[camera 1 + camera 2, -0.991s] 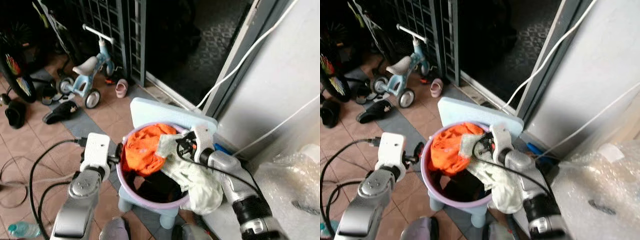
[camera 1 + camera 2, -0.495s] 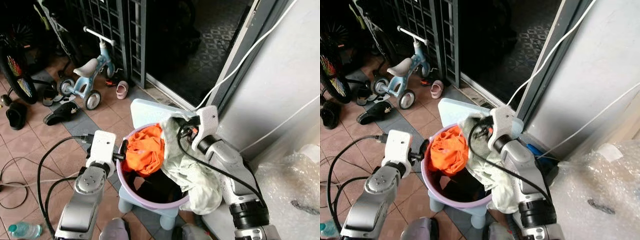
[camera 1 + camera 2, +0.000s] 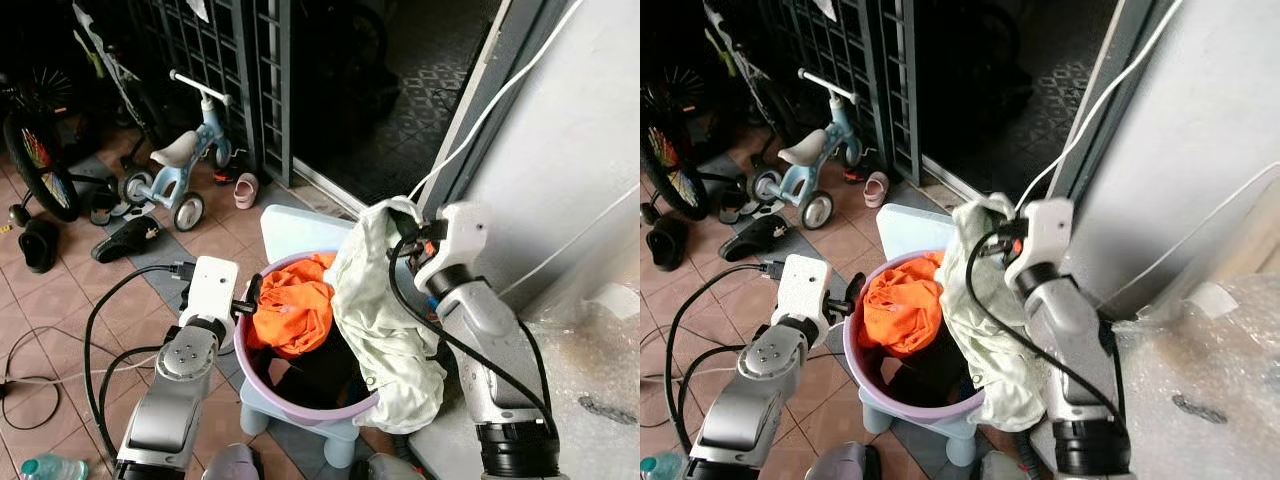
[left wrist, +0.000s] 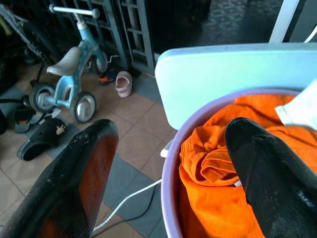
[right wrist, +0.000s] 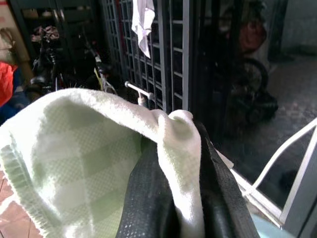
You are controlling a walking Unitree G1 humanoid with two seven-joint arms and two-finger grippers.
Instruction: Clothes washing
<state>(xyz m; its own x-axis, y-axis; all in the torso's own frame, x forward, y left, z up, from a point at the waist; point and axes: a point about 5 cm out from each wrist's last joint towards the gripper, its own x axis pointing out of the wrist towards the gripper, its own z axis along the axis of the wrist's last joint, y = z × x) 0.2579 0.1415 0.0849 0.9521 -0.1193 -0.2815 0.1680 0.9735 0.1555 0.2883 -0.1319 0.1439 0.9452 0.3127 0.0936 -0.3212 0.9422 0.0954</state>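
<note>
Gripping, right hand (image 3: 408, 222): fingers pinched shut on one pale green checked towel (image 3: 385, 320), lifted above the tub, its tail draped over the rim.
Left hand (image 4: 168, 168): fingers spread apart astride the wall of one round lilac plastic tub (image 3: 300, 400).
Tub contents: one crumpled orange garment (image 3: 295, 305) on top of dark clothing.
Support: one light blue plastic stool (image 3: 295, 228).

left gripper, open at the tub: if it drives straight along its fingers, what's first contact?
Likely the purple basin rim: the left gripper straddles it, one finger outside, one over the orange garment inside. Depth is unclear; the garment may touch first.
</note>
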